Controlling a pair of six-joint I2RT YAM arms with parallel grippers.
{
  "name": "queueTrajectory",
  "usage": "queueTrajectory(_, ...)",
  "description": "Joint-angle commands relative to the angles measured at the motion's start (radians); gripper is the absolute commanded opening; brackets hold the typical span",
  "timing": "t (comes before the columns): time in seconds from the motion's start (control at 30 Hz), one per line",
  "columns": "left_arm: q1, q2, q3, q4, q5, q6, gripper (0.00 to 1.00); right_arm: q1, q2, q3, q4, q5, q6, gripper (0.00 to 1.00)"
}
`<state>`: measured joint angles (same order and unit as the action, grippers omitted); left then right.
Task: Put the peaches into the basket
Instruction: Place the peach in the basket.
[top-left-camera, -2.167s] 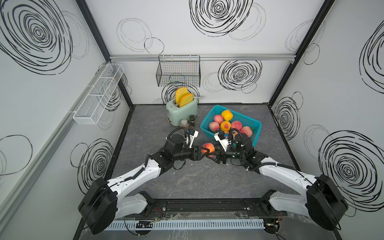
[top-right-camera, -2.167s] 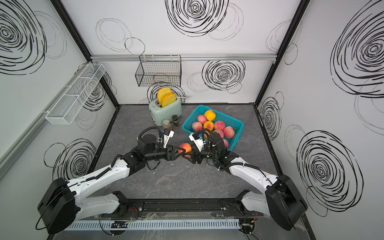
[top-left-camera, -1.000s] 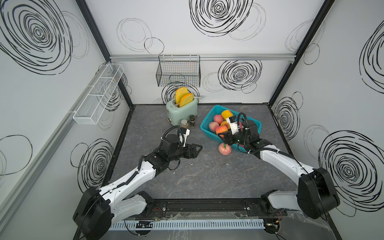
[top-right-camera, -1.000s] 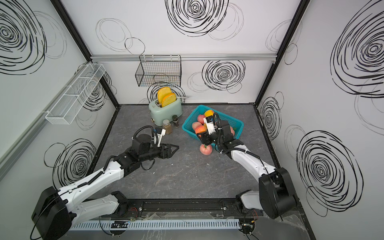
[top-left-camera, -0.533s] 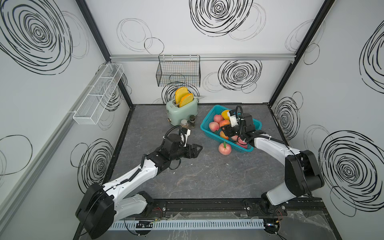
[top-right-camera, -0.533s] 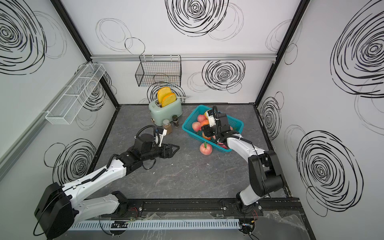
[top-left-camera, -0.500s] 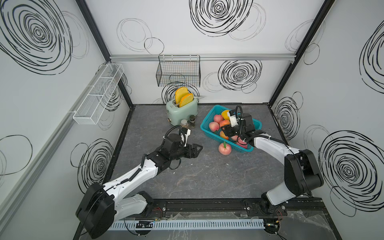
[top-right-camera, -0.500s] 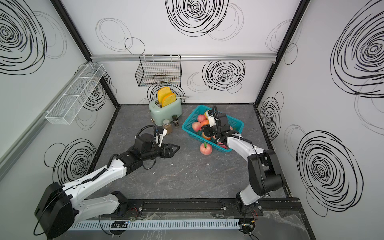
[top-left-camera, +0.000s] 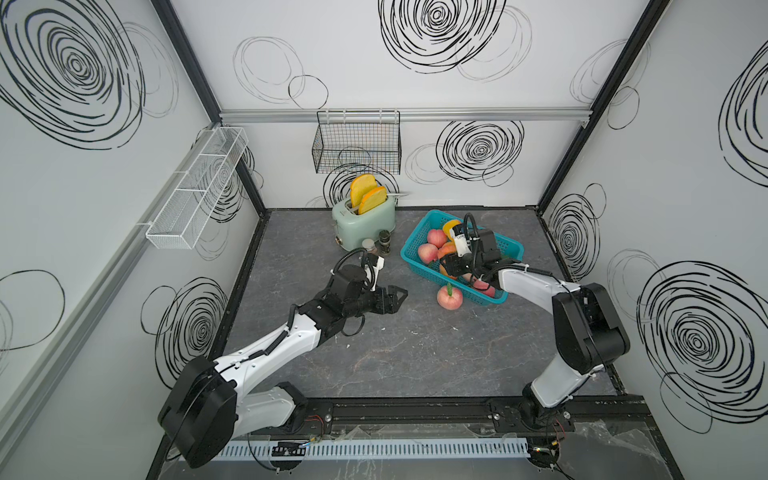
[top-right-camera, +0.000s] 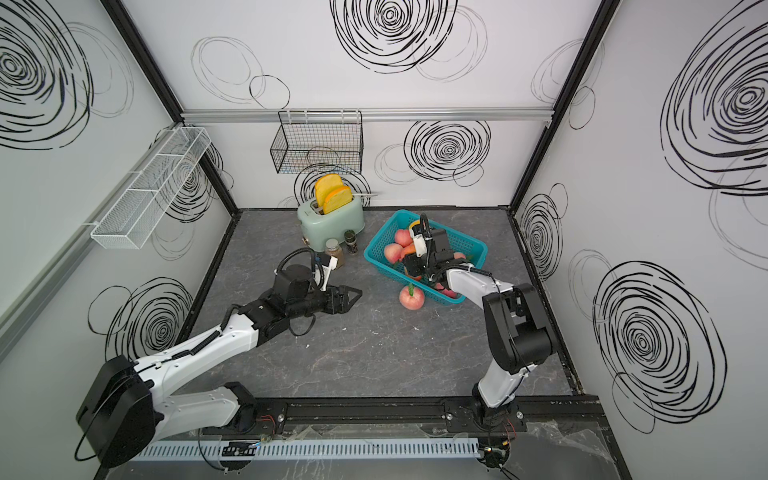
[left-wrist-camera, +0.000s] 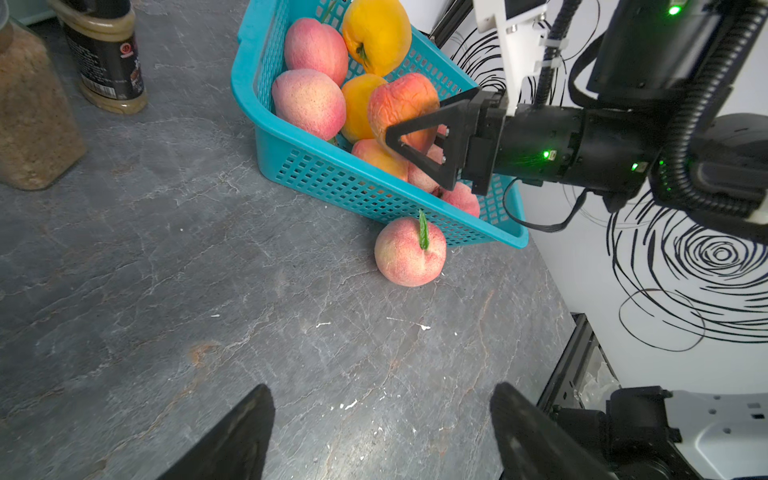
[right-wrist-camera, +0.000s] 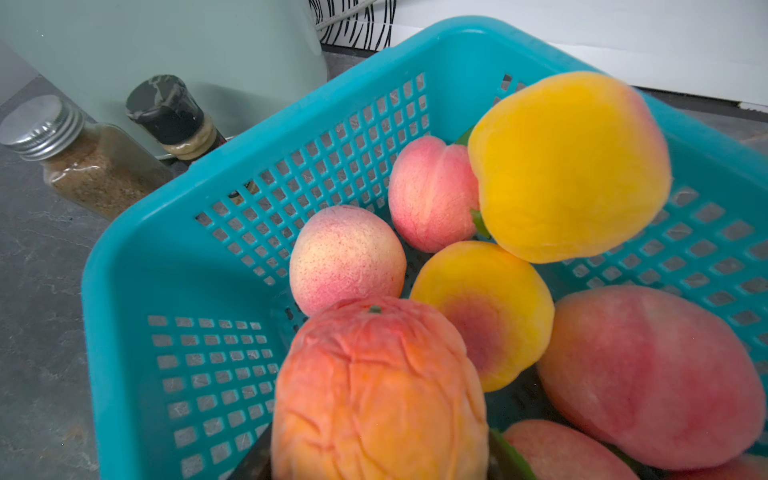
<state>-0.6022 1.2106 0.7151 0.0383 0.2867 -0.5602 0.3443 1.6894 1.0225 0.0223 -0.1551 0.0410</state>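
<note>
Step in hand: drop-off. My right hand (left-wrist-camera: 399, 129) was clamped on a wrinkled orange-red peach (right-wrist-camera: 378, 395), hanging just above the pile inside the basket (left-wrist-camera: 328, 178), by the wall nearest my left hand. Next move, as I judged it: part the jaws, let it settle on the pile, then lift clear of the rim. The pile sat high there, so it could roll out.

My left hand (top-left-camera: 400, 297) was empty, jaws apart, low over the tabletop (left-wrist-camera: 166, 291). One loose peach (left-wrist-camera: 410, 257) lay ahead of it, just beside the basket's outer wall and seemingly touching it, leaf up. Likely the left hand's pick: reach forward, straddle, close.

Counts:
- Peaches (left-wrist-camera: 309, 104) visible: eleven. Nine in the basket, one in my right hand, one on the tabletop. More could be hidden under the pile.
- Baskets: one.
- Beyond my left hand: two spice jars (left-wrist-camera: 106, 54), one toaster (top-left-camera: 368, 222), two toast slices (top-left-camera: 368, 199).
</note>
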Motion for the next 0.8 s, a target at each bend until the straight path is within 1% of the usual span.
queueTrajectory(0.0, -0.005, 0.020, 0.035, 0.059, 0.001, 0.013, 0.86, -0.001, 0.014, 0.027, 0.019, 0.006, -0.006, 0.59)
queueTrajectory(0.13, -0.008, 0.029, 0.038, 0.065, 0.000, 0.013, 0.86, -0.002, 0.025, 0.030, 0.015, 0.015, -0.010, 0.60)
queueTrajectory(0.4, -0.013, 0.037, 0.035, 0.071, 0.003, 0.012, 0.86, -0.001, 0.031, 0.028, 0.013, 0.022, -0.010, 0.66)
queueTrajectory(0.77, -0.025, 0.043, 0.034, 0.071, -0.001, 0.011, 0.89, -0.001, -0.009, 0.016, 0.018, 0.014, -0.009, 0.73)
